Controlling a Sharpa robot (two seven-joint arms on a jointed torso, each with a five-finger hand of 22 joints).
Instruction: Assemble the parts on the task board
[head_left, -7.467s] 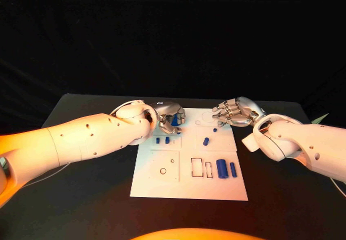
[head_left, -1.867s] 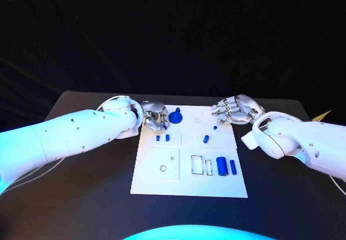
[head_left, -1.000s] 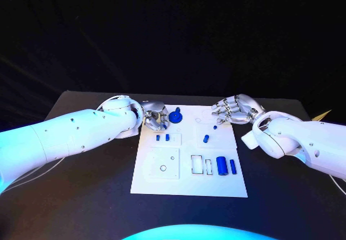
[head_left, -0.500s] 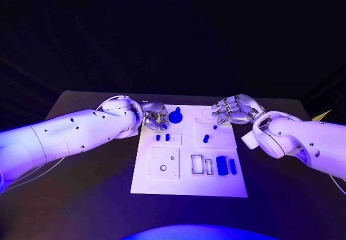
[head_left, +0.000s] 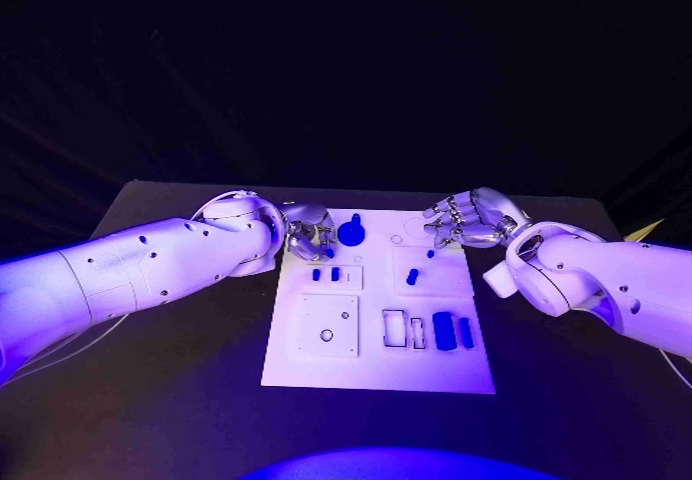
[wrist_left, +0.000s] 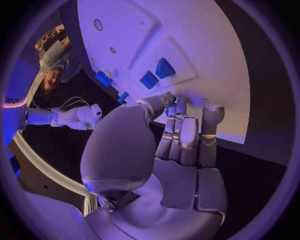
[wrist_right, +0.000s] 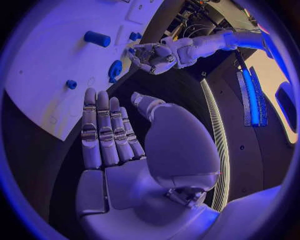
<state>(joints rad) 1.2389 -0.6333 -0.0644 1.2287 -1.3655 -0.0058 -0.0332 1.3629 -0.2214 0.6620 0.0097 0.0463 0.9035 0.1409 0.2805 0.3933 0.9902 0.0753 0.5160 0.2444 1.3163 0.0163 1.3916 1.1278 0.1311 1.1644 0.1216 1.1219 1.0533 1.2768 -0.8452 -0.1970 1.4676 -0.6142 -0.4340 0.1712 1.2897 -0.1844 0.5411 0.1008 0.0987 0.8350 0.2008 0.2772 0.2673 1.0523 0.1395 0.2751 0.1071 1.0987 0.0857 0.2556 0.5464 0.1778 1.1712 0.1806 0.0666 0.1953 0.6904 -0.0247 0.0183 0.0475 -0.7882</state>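
The white task board (head_left: 378, 362) lies in the middle of the table. At its far left end stands a blue knob-shaped part (head_left: 353, 232), also seen from the right wrist (wrist_right: 115, 70). My left hand (head_left: 307, 233) hovers just left of the knob, empty, its fingers (wrist_left: 181, 132) curled near the board's edge. My right hand (head_left: 464, 222) hangs over the far right corner with straight fingers (wrist_right: 106, 131) and nothing in it. Two small blue parts (head_left: 326, 273) sit in a recess, a short peg (head_left: 413, 276) and a tiny one (head_left: 430, 253) nearby.
Two blue cylinders (head_left: 451, 331) lie on the board's near right beside two empty rectangular slots (head_left: 394, 329). A square plate with holes (head_left: 329, 327) sits on the near left. Bare black table (head_left: 173, 380) surrounds the board on both sides.
Since the oldest frame my left hand has drawn back to the left off the blue knob, which now stands free. Over the last second neither hand has moved.
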